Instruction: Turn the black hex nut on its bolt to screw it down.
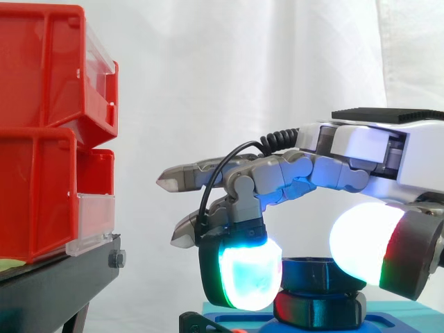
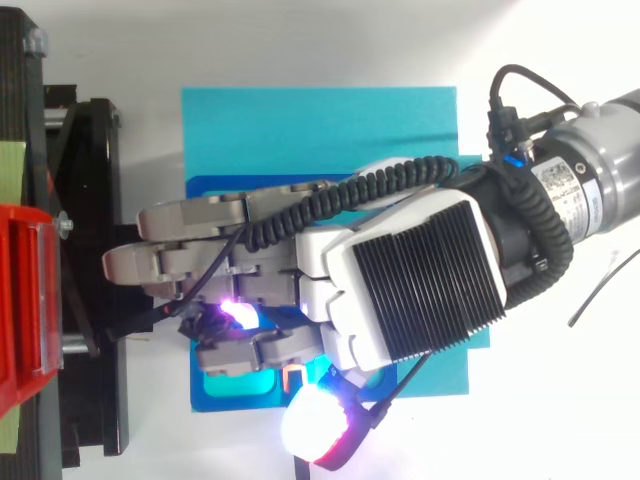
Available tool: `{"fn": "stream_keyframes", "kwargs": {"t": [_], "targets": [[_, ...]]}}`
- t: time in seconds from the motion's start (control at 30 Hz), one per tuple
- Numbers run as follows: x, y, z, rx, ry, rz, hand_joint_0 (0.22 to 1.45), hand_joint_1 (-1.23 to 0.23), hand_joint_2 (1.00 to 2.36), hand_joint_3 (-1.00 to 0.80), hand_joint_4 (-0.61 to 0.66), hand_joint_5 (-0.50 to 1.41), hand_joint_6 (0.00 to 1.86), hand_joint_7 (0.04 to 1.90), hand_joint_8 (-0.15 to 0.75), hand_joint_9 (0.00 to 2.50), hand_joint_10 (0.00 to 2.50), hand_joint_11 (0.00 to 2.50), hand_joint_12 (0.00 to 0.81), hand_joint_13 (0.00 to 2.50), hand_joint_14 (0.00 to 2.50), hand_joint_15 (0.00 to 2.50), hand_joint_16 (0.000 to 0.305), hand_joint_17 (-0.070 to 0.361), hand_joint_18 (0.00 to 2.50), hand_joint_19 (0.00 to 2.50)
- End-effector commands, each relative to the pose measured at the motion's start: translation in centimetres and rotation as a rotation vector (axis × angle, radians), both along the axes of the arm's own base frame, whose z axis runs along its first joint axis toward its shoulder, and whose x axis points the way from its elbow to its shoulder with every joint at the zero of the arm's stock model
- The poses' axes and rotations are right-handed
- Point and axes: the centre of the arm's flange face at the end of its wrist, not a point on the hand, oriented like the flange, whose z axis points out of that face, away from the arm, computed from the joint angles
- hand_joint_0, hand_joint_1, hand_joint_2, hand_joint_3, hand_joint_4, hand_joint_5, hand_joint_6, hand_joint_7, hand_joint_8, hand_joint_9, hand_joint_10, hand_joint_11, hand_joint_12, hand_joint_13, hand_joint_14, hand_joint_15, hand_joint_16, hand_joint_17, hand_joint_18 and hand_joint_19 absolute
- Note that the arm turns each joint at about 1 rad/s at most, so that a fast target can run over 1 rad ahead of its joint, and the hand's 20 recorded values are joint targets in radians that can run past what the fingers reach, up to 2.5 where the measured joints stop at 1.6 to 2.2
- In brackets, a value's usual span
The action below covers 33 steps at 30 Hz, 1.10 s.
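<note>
**Nut not pinched: my thumb stands clear of it**

My hand (image 1: 361, 149) reaches in from 3 o'clock in the side view, palm down. One finger curls down, its cyan-green pad (image 1: 248, 274) set against the 9 o'clock side of the nut (image 1: 313, 274). My thumb's white pad (image 1: 364, 243) is off the nut, nearer the side camera, so I don't have the nut in a pinch. My other fingers (image 1: 201, 173) lie straight and loose above, pointing to 9 o'clock and touching nothing.

The nut sits directly on a wider black mount (image 1: 322, 311), which stands on a blue plate (image 1: 388, 320). I cannot see the bolt itself.

From above, my hand (image 2: 410, 280) covers the nut, with the arm coming in from about 2 o'clock. The plate (image 2: 215, 190) lies on a teal mat (image 2: 300, 120), and the mat lies on the white desk (image 2: 560, 420).

At 9 o'clock from the nut, apart from my fingertips, two red bins (image 1: 41, 139) are stacked on a black stand (image 1: 62, 284).
</note>
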Motion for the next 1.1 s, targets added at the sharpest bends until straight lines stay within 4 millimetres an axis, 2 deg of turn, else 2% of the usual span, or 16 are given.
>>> {"fn": "stream_keyframes", "kwargs": {"t": [0.0, 0.23, 0.37, 0.5, 0.73, 1.07], "targets": [[0.0, -0.4, 0.0, -0.001, -0.005, 0.003, 0.51, -0.12, 1.00, -0.50, 0.24, -0.07, 0.56, 1.42, 0.308, 0.60, 0.01, 0.17, 0.348, 0.28, 0.00, 0.01, 0.047, 0.106, 0.16, 0.22], [-0.1, -1.1, 0.1, -0.003, -0.012, 0.005, 0.51, -0.11, 1.00, -0.50, 0.23, -0.07, 0.56, 1.42, 0.305, 0.60, 0.01, 0.16, 0.348, 0.28, 0.00, 0.01, 0.047, 0.105, 0.16, 0.21], [0.2, -1.7, -1.6, -0.004, -0.018, 0.012, 0.51, -0.11, 1.00, -0.50, 0.24, -0.07, 0.57, 1.42, 0.307, 0.60, 0.01, 0.17, 0.348, 0.28, 0.00, 0.01, 0.047, 0.105, 0.16, 0.22], [0.5, -2.1, -2.3, -0.001, -0.048, 0.031, 0.51, -0.11, 1.00, -0.50, 0.23, -0.07, 0.56, 1.42, 0.307, 0.60, 0.01, 0.16, 0.348, 0.28, 0.00, 0.01, 0.046, 0.105, 0.16, 0.22], [0.4, -2.8, -2.0, 0.001, -0.053, 0.028, 0.51, -0.11, 1.00, -0.50, 0.24, -0.07, 0.56, 1.42, 0.307, 0.60, 0.01, 0.17, 0.347, 0.28, 0.00, 0.01, 0.047, 0.105, 0.15, 0.22], [0.7, -2.8, -1.5, 0.000, -0.064, 0.031, 0.51, -0.11, 1.00, -0.50, 0.24, -0.07, 0.56, 1.42, 0.307, 0.60, 0.01, 0.17, 0.347, 0.28, 0.00, 0.01, 0.047, 0.105, 0.15, 0.22]]}}
